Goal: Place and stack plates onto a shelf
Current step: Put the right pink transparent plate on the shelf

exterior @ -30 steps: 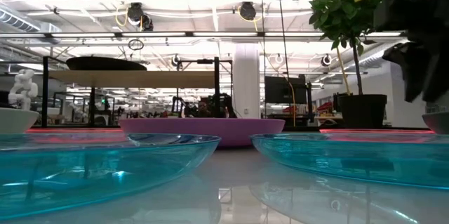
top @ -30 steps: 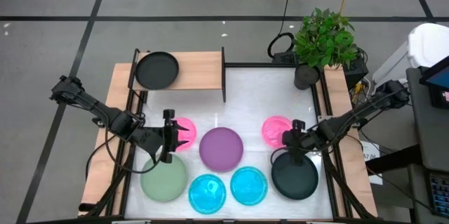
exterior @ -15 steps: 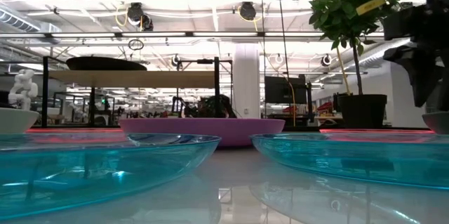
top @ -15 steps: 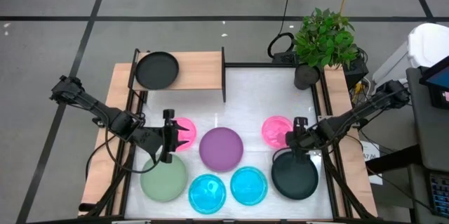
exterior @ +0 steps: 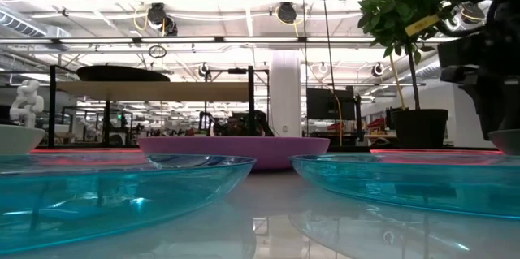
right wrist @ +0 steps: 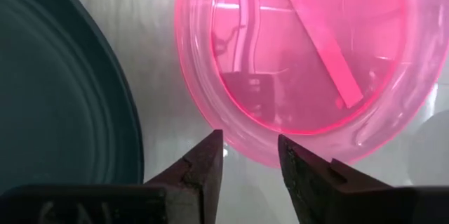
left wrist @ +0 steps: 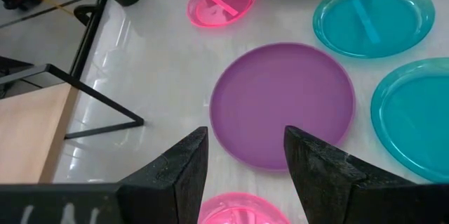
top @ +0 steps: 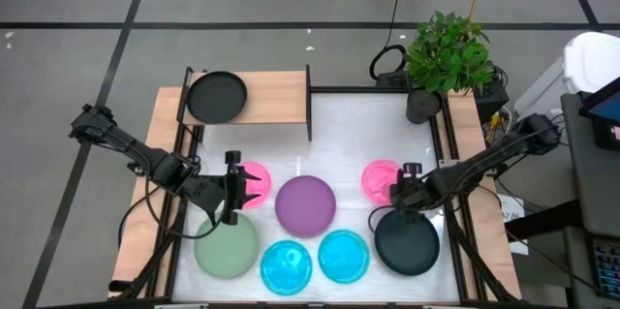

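Note:
My left gripper (top: 233, 189) (left wrist: 245, 157) is open and hovers over the left pink plate (top: 255, 185) (left wrist: 242, 210), pointing toward the purple plate (top: 305, 204) (left wrist: 284, 104). My right gripper (top: 404, 191) (right wrist: 250, 161) is open. It stands above the rim of the right pink plate (top: 380, 179) (right wrist: 309, 55), on the side facing the black plate (top: 407, 241) (right wrist: 63, 90). All these plates lie flat on the white table. A second black plate (top: 216, 96) sits on the wood shelf (top: 271, 96). The sage-green plate (top: 226, 244) and two cyan plates (top: 287, 265) (top: 343, 255) lie along the near edge.
A potted plant (top: 446, 57) stands at the table's far right corner. The shelf's black posts (top: 308, 104) rise at the far left. Bare white tabletop (top: 368, 130) lies between shelf and plant. In the low view the cyan plates (exterior: 106, 186) (exterior: 422, 182) fill the foreground.
My right gripper has come down a little over the gap between the right pink plate and the black plate. Its fingers stay open. My left arm and all plates have kept still.

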You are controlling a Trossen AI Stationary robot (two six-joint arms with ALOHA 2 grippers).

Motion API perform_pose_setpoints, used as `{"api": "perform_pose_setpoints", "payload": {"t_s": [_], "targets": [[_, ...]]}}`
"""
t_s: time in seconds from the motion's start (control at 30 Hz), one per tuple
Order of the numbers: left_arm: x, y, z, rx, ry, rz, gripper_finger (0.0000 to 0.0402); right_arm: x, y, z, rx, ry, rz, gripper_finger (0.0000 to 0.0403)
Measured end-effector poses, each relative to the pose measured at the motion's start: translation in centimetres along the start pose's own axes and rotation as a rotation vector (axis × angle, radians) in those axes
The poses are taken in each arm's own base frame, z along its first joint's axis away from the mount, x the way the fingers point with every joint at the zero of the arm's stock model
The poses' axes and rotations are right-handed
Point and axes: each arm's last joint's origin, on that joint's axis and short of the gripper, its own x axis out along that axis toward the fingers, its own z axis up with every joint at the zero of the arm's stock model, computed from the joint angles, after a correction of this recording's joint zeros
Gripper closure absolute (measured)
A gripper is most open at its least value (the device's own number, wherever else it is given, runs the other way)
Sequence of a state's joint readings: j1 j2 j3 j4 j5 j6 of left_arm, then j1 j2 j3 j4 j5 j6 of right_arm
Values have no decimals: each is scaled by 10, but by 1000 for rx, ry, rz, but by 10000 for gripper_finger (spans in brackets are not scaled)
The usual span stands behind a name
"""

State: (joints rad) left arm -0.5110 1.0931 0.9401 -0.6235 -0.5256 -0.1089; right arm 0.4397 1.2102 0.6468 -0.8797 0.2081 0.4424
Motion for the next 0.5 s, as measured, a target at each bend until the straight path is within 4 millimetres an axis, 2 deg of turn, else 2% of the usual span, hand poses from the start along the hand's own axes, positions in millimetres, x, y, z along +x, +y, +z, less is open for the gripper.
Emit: {"api": "perform_pose_setpoints", "payload": {"t_s": [0.5], "targets": [[0, 0, 0, 0, 0, 0, 209, 14, 6, 4, -79, 68, -2, 285]]}}
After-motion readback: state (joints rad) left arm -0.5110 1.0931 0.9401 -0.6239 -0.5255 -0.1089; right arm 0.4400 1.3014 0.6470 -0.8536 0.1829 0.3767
